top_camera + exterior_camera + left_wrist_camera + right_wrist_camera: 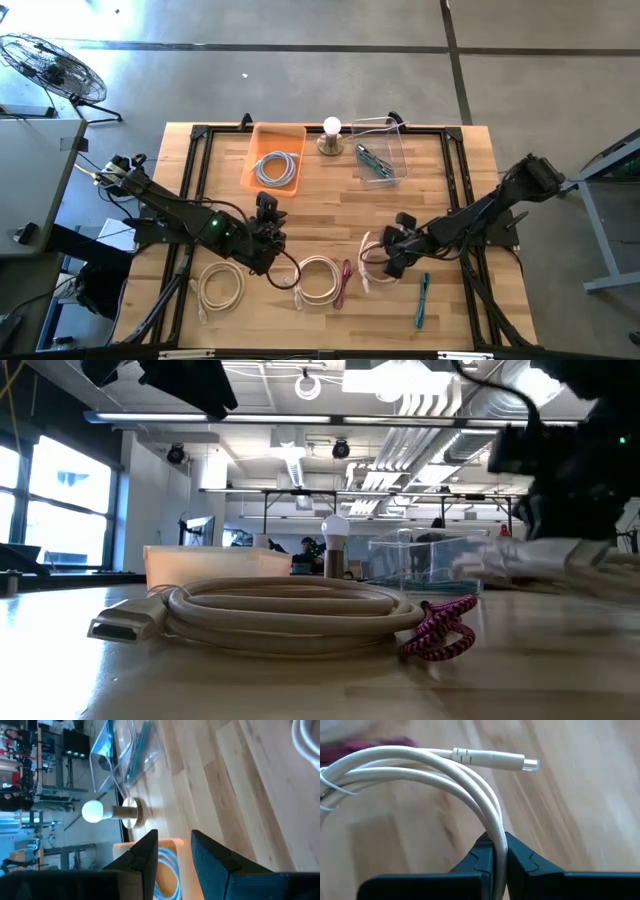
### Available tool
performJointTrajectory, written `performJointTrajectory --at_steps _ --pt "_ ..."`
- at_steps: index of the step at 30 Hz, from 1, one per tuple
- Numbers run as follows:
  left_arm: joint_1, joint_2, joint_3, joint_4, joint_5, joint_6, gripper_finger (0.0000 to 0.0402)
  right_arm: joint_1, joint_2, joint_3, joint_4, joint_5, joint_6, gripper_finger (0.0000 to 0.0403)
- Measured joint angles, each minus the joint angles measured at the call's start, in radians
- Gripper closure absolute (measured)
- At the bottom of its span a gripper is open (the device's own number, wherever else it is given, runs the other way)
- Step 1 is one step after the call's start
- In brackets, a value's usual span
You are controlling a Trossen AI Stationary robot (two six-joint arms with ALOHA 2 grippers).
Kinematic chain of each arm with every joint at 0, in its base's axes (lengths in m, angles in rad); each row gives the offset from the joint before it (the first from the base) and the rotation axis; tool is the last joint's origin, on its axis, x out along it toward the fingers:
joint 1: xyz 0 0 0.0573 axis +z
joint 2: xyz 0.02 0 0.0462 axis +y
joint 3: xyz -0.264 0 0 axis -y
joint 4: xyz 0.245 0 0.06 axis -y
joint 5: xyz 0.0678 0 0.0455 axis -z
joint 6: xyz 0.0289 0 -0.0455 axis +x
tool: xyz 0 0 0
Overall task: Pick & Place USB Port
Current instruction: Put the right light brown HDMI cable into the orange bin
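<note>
Right wrist view gives me the clearest read: my right gripper (pixel 494 851) is clenched on a loop of the cream USB cable (pixel 445 775), whose plug end points away over the worktop (pixel 580 810). From the high view that cable sits right of centre near the front edge, beside a teal cable (pixel 423 300). My left gripper (pixel 266 215) waits left of centre, fingers slightly apart and holding nothing, facing the orange bin (pixel 275 157) and the bulb (pixel 331 127).
</note>
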Motion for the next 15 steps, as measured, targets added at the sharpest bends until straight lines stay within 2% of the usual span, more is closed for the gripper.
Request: performJointTrajectory --at_steps 3,11,15 --pt "0.004 0.000 0.000 0.047 0.059 0.054 0.0289 0.002 -0.001 0.051 0.004 0.059 -0.117 0.0389" --pt "0.117 0.000 0.000 0.272 0.346 0.239 0.0289 0.006 -0.002 0.258 0.006 0.234 -0.501 0.0391" --pt "0.197 0.000 0.000 0.329 0.463 0.305 0.0289 0.007 -0.004 0.334 0.006 0.251 -0.634 0.0392"
